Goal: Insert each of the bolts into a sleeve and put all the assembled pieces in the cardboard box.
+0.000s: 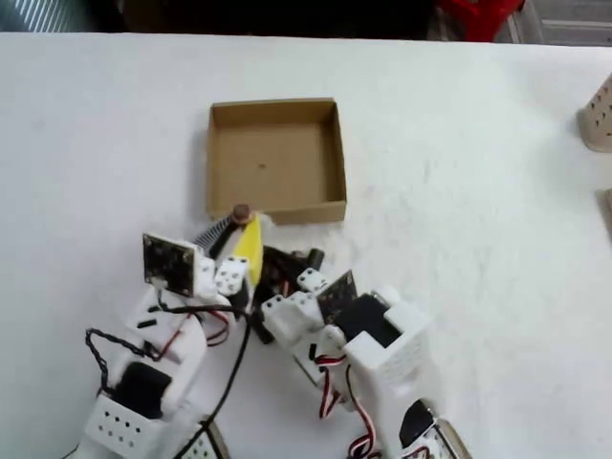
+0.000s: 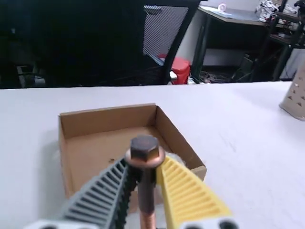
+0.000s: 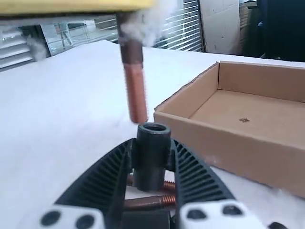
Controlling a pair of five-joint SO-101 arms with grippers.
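Left gripper [image 2: 145,168]: pinching a copper bolt [image 2: 144,151] just under its hex head, between one grey and one yellow finger, with the shank hanging straight down.
Right gripper [image 3: 152,146]: pressed onto a dark sleeve [image 3: 152,162], held upright with its open mouth facing up.
Bolt and sleeve: apart. The bolt tip hangs just above the sleeve mouth and looks slightly off its centre, though the angle leaves that uncertain.
Where this happens: in the high view, at 6 o'clock of the cardboard box [image 1: 296,209], just outside its near wall. The arms come in from about 5 and 7 o'clock of the table [image 1: 478,191].
Box: open on top, with bare cardboard inside and no assembled piece in it.
Spare bolts [image 3: 147,202]: at least two lie flat on the table under the right gripper, untouched.
Done so far: one bolt and one sleeve are picked up and brought nearly into line.
Left to do: by my reading, almost everything. This first insertion is not yet made, the pair must then go into the box, and the lying bolts still need sleeves.
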